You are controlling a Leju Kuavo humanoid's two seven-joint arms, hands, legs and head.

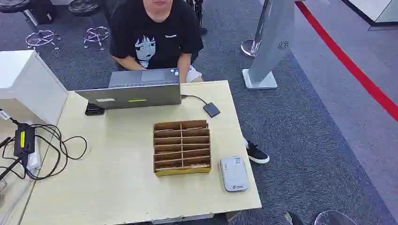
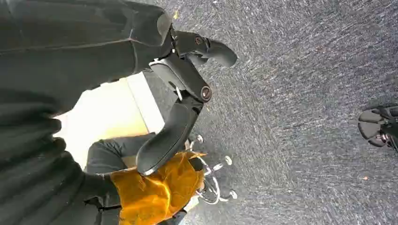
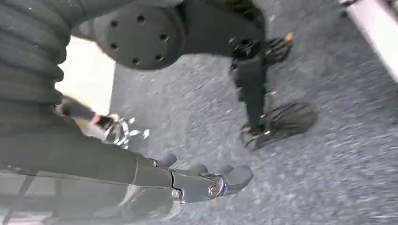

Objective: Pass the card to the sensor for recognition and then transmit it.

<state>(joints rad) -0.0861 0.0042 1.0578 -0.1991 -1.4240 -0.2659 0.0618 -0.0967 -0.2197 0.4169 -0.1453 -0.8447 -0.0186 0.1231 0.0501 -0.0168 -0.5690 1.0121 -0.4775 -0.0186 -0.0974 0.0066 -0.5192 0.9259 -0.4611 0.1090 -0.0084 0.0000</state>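
Both arms hang low beside the counter (image 1: 117, 187) — nothing has been picked up yet. The left hand (image 2: 187, 89) hangs over the grey carpet, fingers spread apart and holding nothing. The right hand (image 3: 206, 183) also hangs over the carpet with nothing in it; its fingers lie side by side, roughly straight, though whether they are truly apart I cannot tell from this angle.

Up on the counter sits the cardboard card rack (image 1: 181, 147), slotted in two columns, and just beside it on the robot's right lies the small grey sensor (image 1: 233, 173), flat. Cards in the slots are too thin to make out. A person sits behind a laptop (image 1: 136, 89) across the counter.

Judging ahead: a card should be light, stiff and slick — best pinched by its exposed top edge and drawn straight up out of the slot.
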